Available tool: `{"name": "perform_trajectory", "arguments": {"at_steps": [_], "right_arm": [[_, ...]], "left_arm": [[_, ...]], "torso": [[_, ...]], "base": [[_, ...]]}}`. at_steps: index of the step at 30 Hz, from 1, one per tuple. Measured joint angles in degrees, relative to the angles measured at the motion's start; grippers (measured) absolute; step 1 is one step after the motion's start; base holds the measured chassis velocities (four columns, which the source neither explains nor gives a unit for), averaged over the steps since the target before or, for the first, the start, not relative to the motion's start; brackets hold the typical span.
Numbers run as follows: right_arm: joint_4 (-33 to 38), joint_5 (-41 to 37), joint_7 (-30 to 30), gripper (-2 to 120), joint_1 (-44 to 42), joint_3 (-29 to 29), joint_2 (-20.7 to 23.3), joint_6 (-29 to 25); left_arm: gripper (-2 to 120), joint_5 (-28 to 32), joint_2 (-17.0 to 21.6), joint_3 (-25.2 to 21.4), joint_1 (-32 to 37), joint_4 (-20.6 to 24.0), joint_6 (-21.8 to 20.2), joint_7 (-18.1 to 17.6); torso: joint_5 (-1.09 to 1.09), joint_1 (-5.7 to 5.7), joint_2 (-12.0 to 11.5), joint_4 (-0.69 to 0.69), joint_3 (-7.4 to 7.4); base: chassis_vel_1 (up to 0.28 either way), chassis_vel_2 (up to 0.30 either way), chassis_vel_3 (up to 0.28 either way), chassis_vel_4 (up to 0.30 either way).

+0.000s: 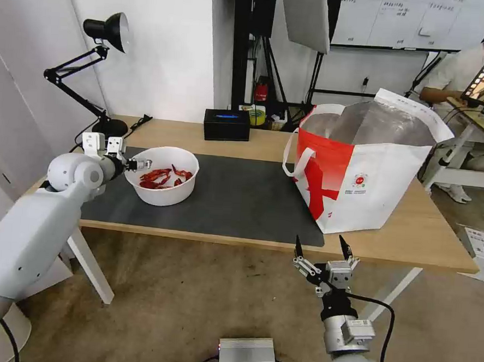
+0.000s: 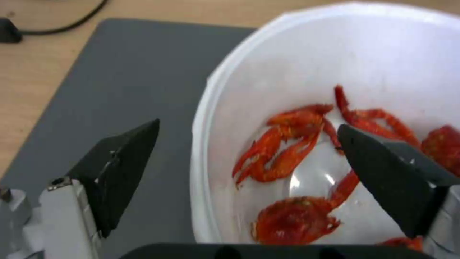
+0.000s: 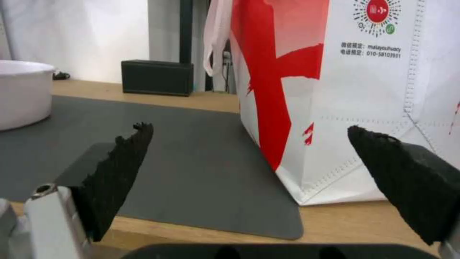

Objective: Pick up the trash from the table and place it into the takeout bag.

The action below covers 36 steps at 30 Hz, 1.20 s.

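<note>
Bowl [image 1: 166,176] of red shells sits on the mat left of the bag [image 1: 363,166], the left claw [image 2: 249,158] spread astride its left rim, so closing on that rim seems next; right claw [image 1: 324,250] hangs released.

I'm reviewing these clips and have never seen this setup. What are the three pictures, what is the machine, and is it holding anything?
It is a wheeled robot with two arms. The wide picture comes from its head camera; the close ones come from cameras on each wrist.

A light-wood table carries a dark grey mat, a white bowl of red shells, a black box, a desk lamp and an open takeout bag.

The left gripper is open, straddling the bowl's rim: one finger outside, one inside. It has not closed yet. The right gripper hangs open and empty before the table's near edge, facing the bag.
</note>
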State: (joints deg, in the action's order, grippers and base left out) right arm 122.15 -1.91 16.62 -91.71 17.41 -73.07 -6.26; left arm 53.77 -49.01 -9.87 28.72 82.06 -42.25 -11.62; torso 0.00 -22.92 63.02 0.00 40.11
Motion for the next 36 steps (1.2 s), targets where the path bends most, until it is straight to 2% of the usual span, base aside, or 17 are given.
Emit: {"name": "perform_trajectory", "arguments": {"at_steps": [3, 6, 9, 10, 13, 14, 17, 18, 20, 21, 24, 26, 29, 30, 32, 36], "right_arm": [[0.00, 0.00, 0.00, 100, 0.00, 0.00, 0.00, 0.00], [0.00, 0.00, 0.00, 100, 0.00, 0.00, 0.00, 0.00], [0.00, 0.00, 0.00, 100, 0.00, 0.00, 0.00, 0.00], [0.00, 0.00, 0.00, 100, 0.00, 0.00, 0.00, 0.00], [0.00, 0.00, 0.00, 100, 0.00, 0.00, 0.00, 0.00], [0.00, 0.00, 0.00, 100, 0.00, 0.00, 0.00, 0.00], [0.00, 0.00, 0.00, 100, 0.00, 0.00, 0.00, 0.00], [0.00, 0.00, 0.00, 100, 0.00, 0.00, 0.00, 0.00], [0.00, 0.00, 0.00, 100, -0.01, 0.00, 0.00, 0.00], [0.00, 0.00, 0.00, 100, -0.01, 0.00, 0.00, 0.00], [0.00, 0.00, 0.00, 100, -0.01, 0.00, 0.00, 0.00], [0.00, 0.00, 0.00, 100, 0.00, 0.00, 0.00, 0.00], [0.00, 0.00, 0.00, 100, 0.00, 0.00, 0.00, 0.00], [0.00, 0.00, 0.00, 100, 0.00, 0.00, 0.00, 0.00], [0.00, 0.00, 0.00, 100, -0.01, 0.00, 0.00, 0.00], [0.00, 0.00, 0.00, 100, 0.00, 0.00, 0.00, 0.00]], "left_arm": [[100, -0.76, -0.23, 0.01, 0.36, -0.36, 0.02, 0.98], [95, -1.09, -0.34, 0.00, 0.53, -0.47, 0.05, 1.81], [82, -1.64, -0.33, -0.19, 1.02, -0.36, 0.10, 2.87], [82, -1.64, -0.33, -0.19, 1.02, -0.36, 0.10, 2.87], [67, -1.89, -0.32, -0.52, 1.75, 0.00, 0.20, 3.35], [67, -1.89, -0.32, -0.52, 1.75, 0.00, 0.20, 3.35], [54, -1.92, -0.25, -0.62, 2.29, 0.60, 0.22, 3.80], [54, -1.92, -0.25, -0.62, 2.29, 0.60, 0.22, 3.80], [42, -2.12, -0.11, -0.68, 2.73, 1.34, 0.22, 4.59], [42, -2.12, -0.11, -0.68, 2.73, 1.34, 0.22, 4.59], [27, -2.27, 0.09, -0.94, 3.45, 2.58, 0.28, 4.84], [23, -2.33, 0.14, -1.09, 3.73, 2.92, 0.31, 4.89], [9, -2.37, 0.63, -1.79, 5.27, 4.85, 0.33, 5.46], [9, -2.37, 0.63, -1.79, 5.27, 4.85, 0.33, 5.46], [0, -2.35, 0.95, -2.48, 6.34, 6.34, 0.37, 5.77], [0, -2.36, 1.74, -3.91, 8.66, 9.27, 1.21, 7.01]], "torso": [[0.00, 0.00, 0.00, 0.00, 0.00], [0.00, 0.00, 0.00, 0.00, 0.00], [0.00, 0.00, 0.00, 0.00, 0.00], [0.00, 0.00, 0.00, 0.00, 0.00], [0.01, 0.00, 0.01, 0.00, -0.01], [0.01, 0.00, 0.01, 0.00, -0.01], [0.01, 0.00, 0.00, 0.01, 0.00], [0.01, 0.00, 0.00, 0.01, 0.00], [-0.01, 0.00, 0.00, 0.00, 0.00], [-0.01, 0.00, 0.00, 0.00, 0.00], [0.00, 0.00, 0.00, 0.00, 0.00], [0.00, 0.00, 0.00, 0.00, 0.00], [0.00, 0.00, 0.00, 0.00, 0.00], [0.00, 0.00, 0.00, 0.00, 0.00], [-0.01, 0.00, 0.00, 0.00, 0.00], [-0.01, 0.00, 0.00, 0.00, 0.00]], "base": [[0.000, 0.000, 0.000, 0.000], [0.000, 0.000, 0.000, 0.000], [0.000, 0.000, 0.000, 0.000], [0.000, 0.000, 0.000, 0.000], [0.000, 0.000, 0.000, 0.000], [0.000, 0.000, 0.000, 0.000], [0.000, 0.000, 0.000, 0.000], [0.000, 0.000, 0.000, 0.000], [0.000, 0.000, 0.000, 0.000], [0.000, 0.000, 0.000, 0.000], [0.000, 0.000, 0.000, 0.000], [0.000, 0.000, 0.000, 0.000], [0.000, 0.000, 0.000, 0.000], [0.000, 0.000, 0.000, 0.000], [0.000, 0.000, 0.000, 0.000], [0.000, 0.000, 0.000, 0.000]]}}
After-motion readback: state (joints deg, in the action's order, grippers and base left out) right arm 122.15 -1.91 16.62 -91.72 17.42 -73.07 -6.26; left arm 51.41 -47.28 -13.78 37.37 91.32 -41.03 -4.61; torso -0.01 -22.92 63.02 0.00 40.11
